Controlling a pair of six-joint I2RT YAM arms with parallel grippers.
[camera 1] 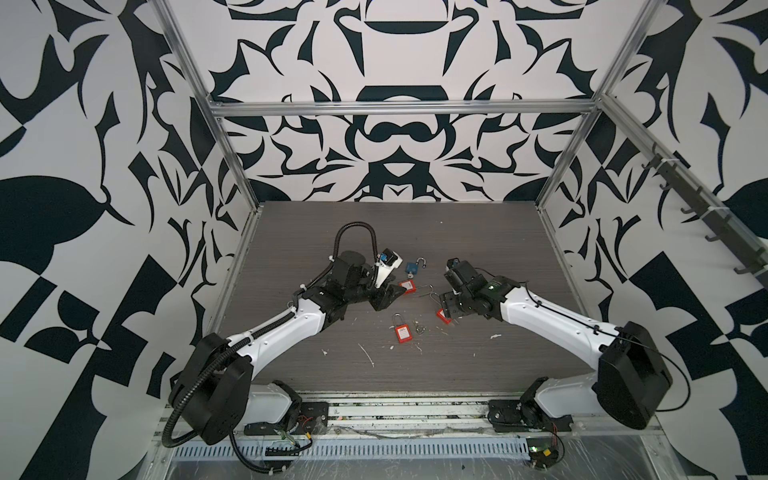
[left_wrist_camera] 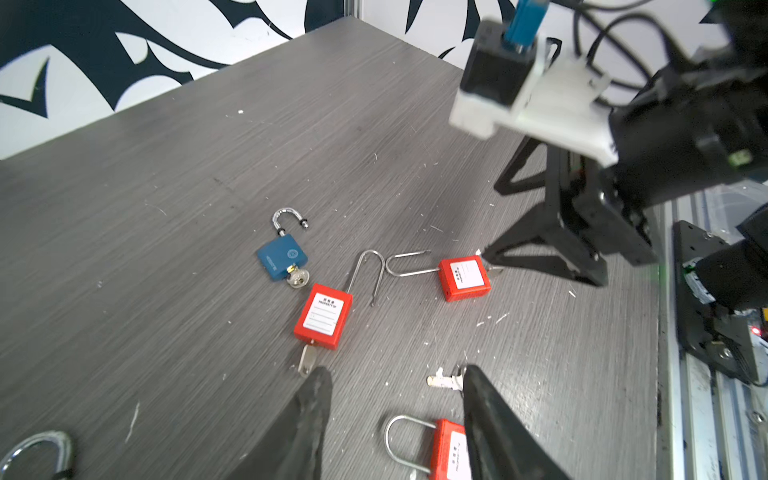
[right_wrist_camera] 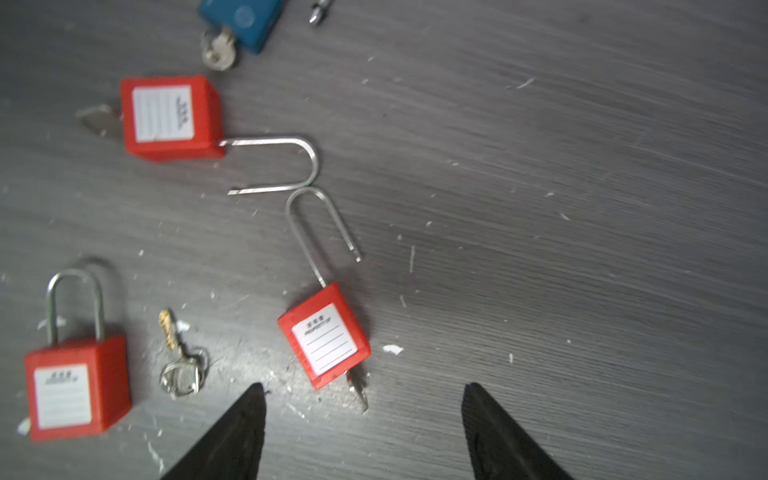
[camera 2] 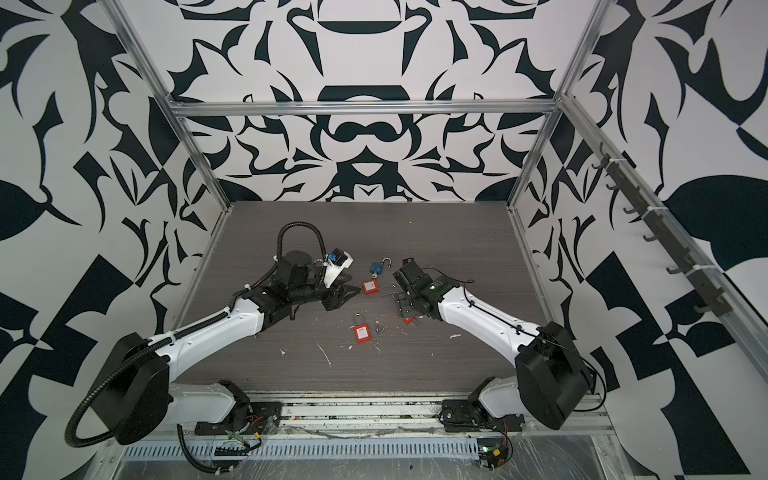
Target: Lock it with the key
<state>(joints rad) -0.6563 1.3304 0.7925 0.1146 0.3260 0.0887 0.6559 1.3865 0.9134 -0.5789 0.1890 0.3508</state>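
Left hand (left_wrist_camera: 395,370) seen open, empty, one tip just beside key (left_wrist_camera: 307,359) seated in first long-shackle red padlock (left_wrist_camera: 323,316). Right hand (right_wrist_camera: 363,386) spread wide, nothing held. Second long-shackle red padlock (right_wrist_camera: 324,336) lay on surface (camera 1: 415,232) just ahead of it, also keyed. Both shackles were swung out. Blue padlock (left_wrist_camera: 282,257) likewise open, keyed. Short-shackle red padlock (right_wrist_camera: 77,386) appeared shut, loose key (right_wrist_camera: 170,328) beside it. Judged: one locked, at least three left.

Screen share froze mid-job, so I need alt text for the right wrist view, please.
The right pincer hangs open and empty, short of an open long-shackle red padlock with its key inserted. Nearby lie a second open red padlock, a shut red padlock beside a loose key, and a blue padlock, on the grey table.
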